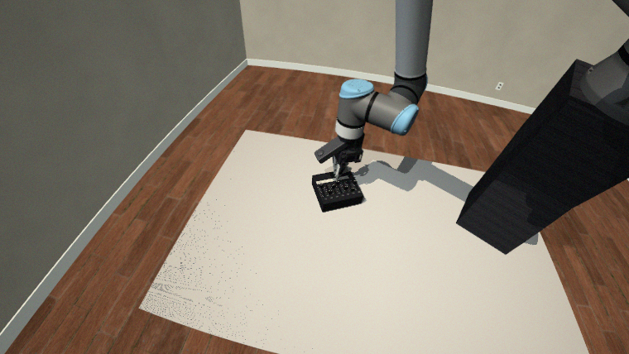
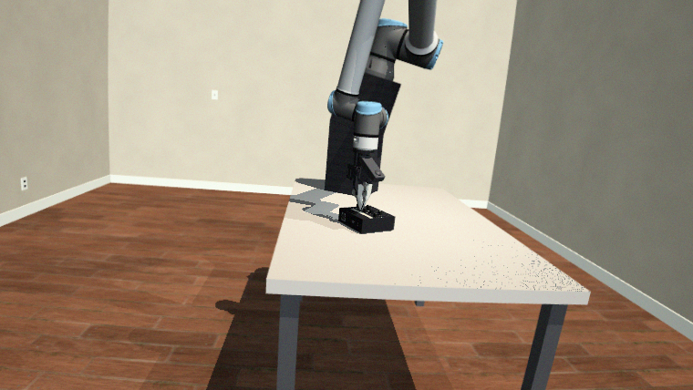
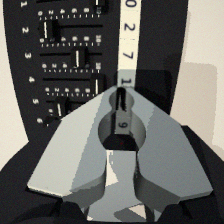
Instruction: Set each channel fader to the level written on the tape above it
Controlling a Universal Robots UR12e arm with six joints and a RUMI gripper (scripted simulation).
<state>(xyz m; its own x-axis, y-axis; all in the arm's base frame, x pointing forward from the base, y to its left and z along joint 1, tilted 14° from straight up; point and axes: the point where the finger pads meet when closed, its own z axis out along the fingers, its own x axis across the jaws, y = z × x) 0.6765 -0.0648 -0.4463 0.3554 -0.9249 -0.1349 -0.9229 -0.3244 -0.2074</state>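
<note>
In the top view, the pale table [image 1: 396, 272] [image 2: 427, 261] [image 3: 206, 35] is spread across the middle of the frame, and the lighting desk [image 1: 343, 204] [image 2: 377, 224] [image 3: 24, 75] is set on it, near the centre. Just behind the desk's fader area, the gripper [image 1: 337, 178] [image 2: 360, 208] [image 3: 120, 88] is pointed down at the tape [image 1: 324, 180] [image 2: 366, 214] [image 3: 128, 40], its fingers brought together; whether the tape is touched cannot be told. At the right, the black pedestal [image 1: 549, 154] [image 2: 339, 155] is seen. In the wrist view, fader 2 [image 3: 49, 30] is placed towards the left, fader 5 [image 3: 61, 107] slightly further right, fader 3 [image 3: 78, 57] past mid-slot and fader 4 [image 3: 96, 84] near the right end. To their right, 2 and 7 are shown on the tape beside faders 2 and 3; the lower part of the frame is filled by the gripper.
</note>
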